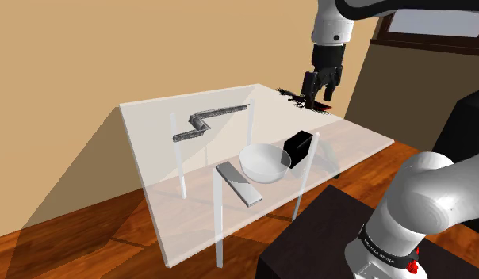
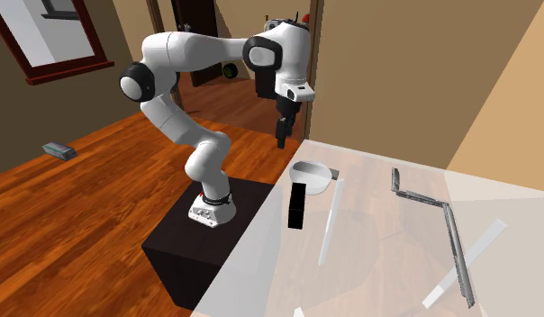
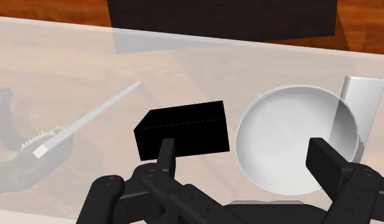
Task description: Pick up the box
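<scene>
1. Your gripper point(image 3: 248, 159) hung above the translucent table point(image 1: 151, 127) with its two black fingers point(image 3: 166, 153) spread well apart and nothing clasped between them.
2. The black box point(image 3: 181, 130) stood on the table just beyond one finger, partly in line with the gap, and neither finger touched it.
3. Just beside the box sat a white bowl point(image 3: 292, 140), upright. All you could see in it was its own smooth white inside.
4. A flat grey slab point(image 1: 238, 184) lay close on the bowl's other side, toward the shoulder view's left.
5. Farther out, a bent grey bar point(image 1: 206, 120) lay across the table.
6. Near the far edge, under the gripper in the shoulder view, was a dark spiky object point(image 1: 297, 97). It may have been something toothed, but it was too unclear to name.
</scene>
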`<state>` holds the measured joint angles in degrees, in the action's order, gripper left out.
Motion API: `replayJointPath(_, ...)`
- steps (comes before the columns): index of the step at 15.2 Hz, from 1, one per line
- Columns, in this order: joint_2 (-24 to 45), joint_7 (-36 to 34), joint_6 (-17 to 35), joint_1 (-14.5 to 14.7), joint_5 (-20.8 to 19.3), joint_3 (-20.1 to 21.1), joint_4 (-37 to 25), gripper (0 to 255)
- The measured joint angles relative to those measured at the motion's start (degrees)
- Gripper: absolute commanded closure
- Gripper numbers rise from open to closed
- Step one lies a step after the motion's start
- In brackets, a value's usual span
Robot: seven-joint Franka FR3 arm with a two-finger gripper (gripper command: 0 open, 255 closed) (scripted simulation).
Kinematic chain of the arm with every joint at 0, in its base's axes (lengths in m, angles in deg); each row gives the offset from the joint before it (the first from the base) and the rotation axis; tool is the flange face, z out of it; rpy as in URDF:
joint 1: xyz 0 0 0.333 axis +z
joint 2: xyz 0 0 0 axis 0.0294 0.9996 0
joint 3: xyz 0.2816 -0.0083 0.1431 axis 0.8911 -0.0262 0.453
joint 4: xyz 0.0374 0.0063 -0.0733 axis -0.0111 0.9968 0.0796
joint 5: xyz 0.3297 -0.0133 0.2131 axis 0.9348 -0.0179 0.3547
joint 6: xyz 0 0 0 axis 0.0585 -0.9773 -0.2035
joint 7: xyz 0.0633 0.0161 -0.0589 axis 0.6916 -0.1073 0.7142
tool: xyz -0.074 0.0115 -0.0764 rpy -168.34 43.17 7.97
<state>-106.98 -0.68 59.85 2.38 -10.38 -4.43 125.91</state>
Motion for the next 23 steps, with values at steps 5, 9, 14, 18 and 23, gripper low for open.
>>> replayJointPath(5, 2.50, -10.69, 6.33, -4.31, 1.56, 1.37, 3.44, 0)
replayJointPath(9, 5.68, -24.69, 14.36, -9.89, 3.19, 2.86, 7.38, 0)
replayJointPath(14, 9.00, -41.68, 24.29, -16.92, 4.66, 4.09, 12.70, 0)
replayJointPath(18, 12.15, -51.79, 31.54, -20.93, 5.46, 4.95, 15.92, 0)
replayJointPath(23, 13.81, -53.07, 36.22, -21.25, 5.70, 5.34, 18.82, 0)
